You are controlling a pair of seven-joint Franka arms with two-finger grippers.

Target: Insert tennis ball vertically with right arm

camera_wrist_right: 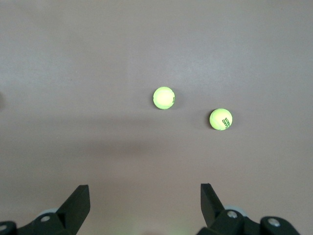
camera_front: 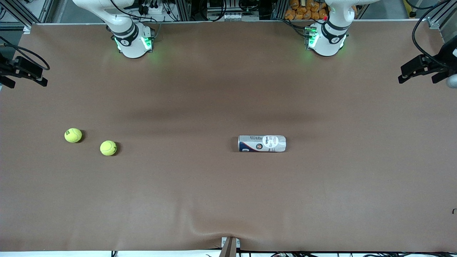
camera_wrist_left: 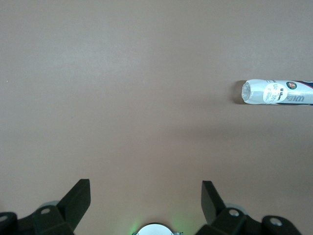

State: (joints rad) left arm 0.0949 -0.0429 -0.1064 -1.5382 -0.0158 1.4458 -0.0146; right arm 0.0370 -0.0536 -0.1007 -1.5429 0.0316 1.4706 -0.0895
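Two yellow-green tennis balls lie on the brown table toward the right arm's end: one (camera_front: pixel 73 135) (camera_wrist_right: pixel 220 119) closer to the table's end, the other (camera_front: pixel 108 147) (camera_wrist_right: pixel 164 97) slightly nearer the front camera. A white and blue ball tube (camera_front: pixel 262 143) (camera_wrist_left: pixel 276 92) lies on its side near the middle, toward the left arm's end. My right gripper (camera_wrist_right: pixel 145 191) hangs open high over bare table, well short of the balls and holding nothing. My left gripper (camera_wrist_left: pixel 145 188) is open and empty too, high over the table with the tube off to one side. Both grippers show in the front view.
Both arm bases (camera_front: pixel 132 43) (camera_front: pixel 325 41) stand with green lights along the table edge farthest from the front camera. My black grippers jut in at the two ends of the table. The brown cover has a wrinkle (camera_front: pixel 214 228) near the front edge.
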